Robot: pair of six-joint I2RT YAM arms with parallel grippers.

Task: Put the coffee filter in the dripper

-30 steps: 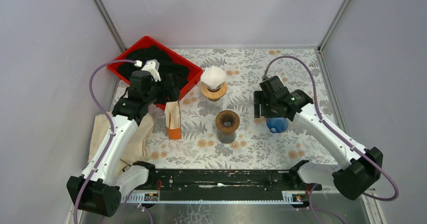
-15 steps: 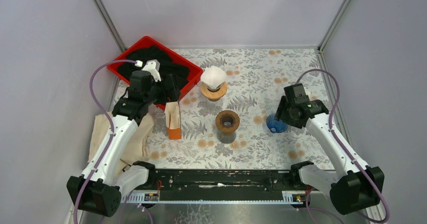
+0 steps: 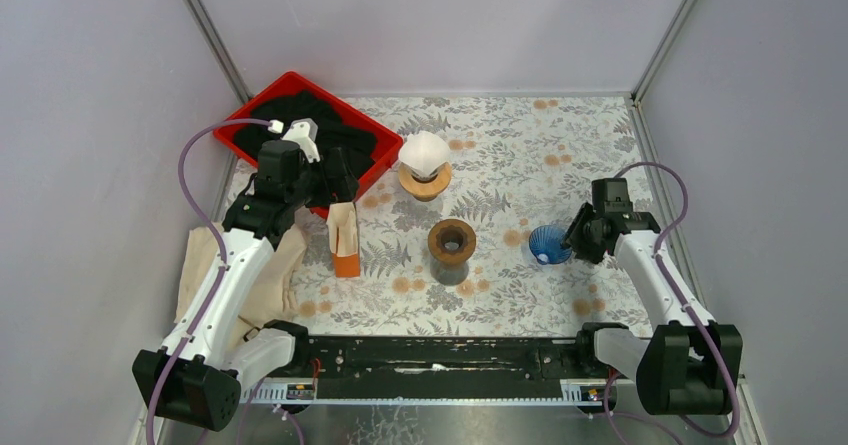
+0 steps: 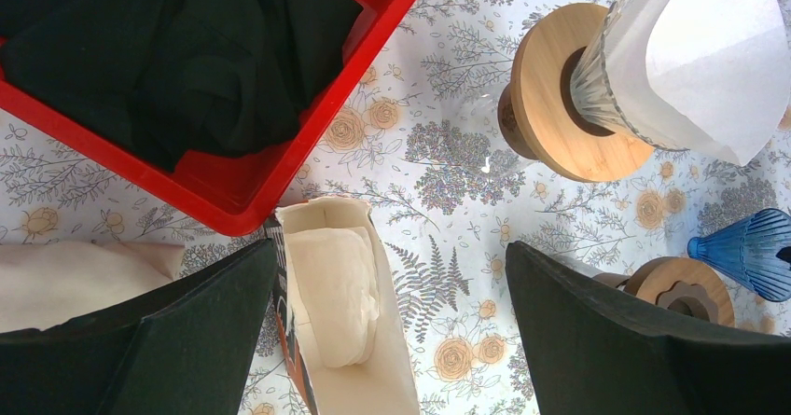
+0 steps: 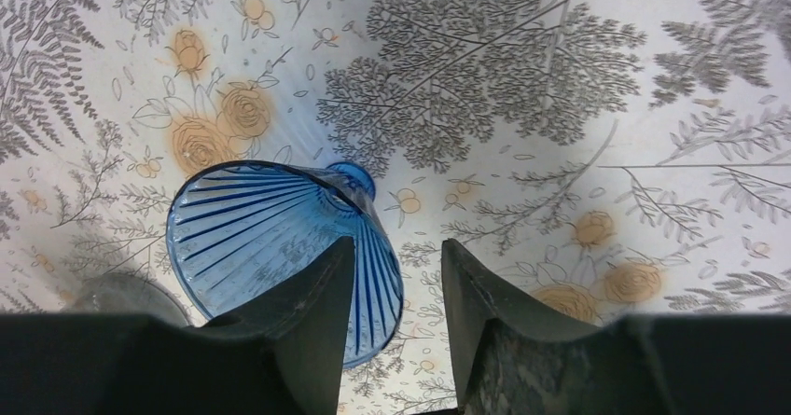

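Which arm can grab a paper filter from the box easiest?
Left. The left pincer hangs open right above the filter box; the right pincer is far away at the blue dripper.

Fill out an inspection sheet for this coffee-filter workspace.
Surface: floral tablecloth.
Job's things: paper filter sits in the glass dripper; blue dripper stands upright; wooden stand empty; filter box open, filters inside.
Clutter: red tray holding black cloth; beige cloth at left edge.
Grippers: left gripper open above the filter box; right gripper closing, fingers astride the blue dripper's rim.
Cables: purple cables loop off both arms, clear of objects.
Surroundings: grey walls; nothing else seen.
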